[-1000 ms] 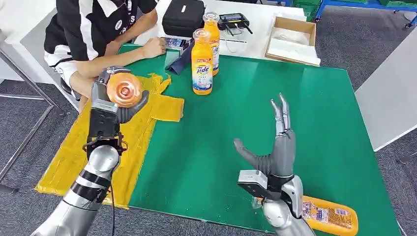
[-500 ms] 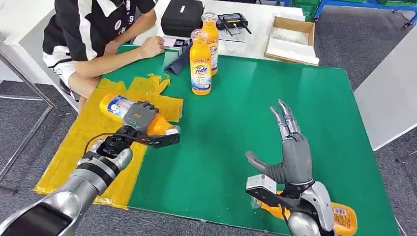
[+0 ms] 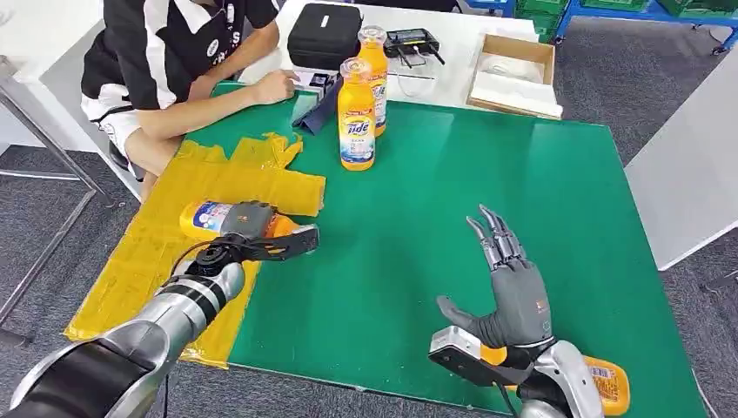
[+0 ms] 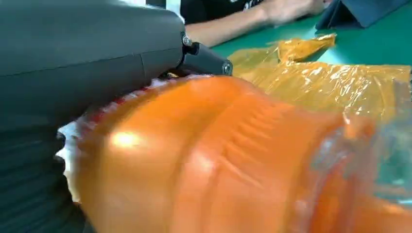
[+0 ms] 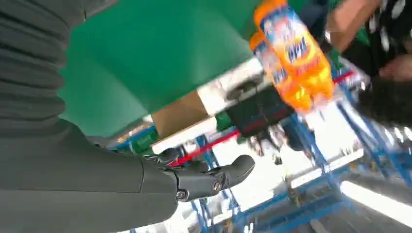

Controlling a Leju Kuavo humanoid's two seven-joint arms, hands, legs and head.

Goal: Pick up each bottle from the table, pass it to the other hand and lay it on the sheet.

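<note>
The held bottle (image 3: 213, 218) lies on its side low over the yellow sheet (image 3: 148, 252), near the sheet's edge toward the green counter (image 3: 487, 183), with the left robot hand (image 3: 252, 231) wrapped around it. If the fingers let go while it sits crooked, I judge it could roll off the sheet onto the green, since a round body lying flat turns easily and the crinkled plastic gives little hold. The right robot hand (image 3: 513, 283) hangs spread and empty, and a lying bottle (image 3: 600, 383) rests beneath its wrist. Two upright bottles (image 3: 361, 96) stand close together, beside a person's forearm (image 3: 218, 100) resting near the sheet's far corner.
</note>
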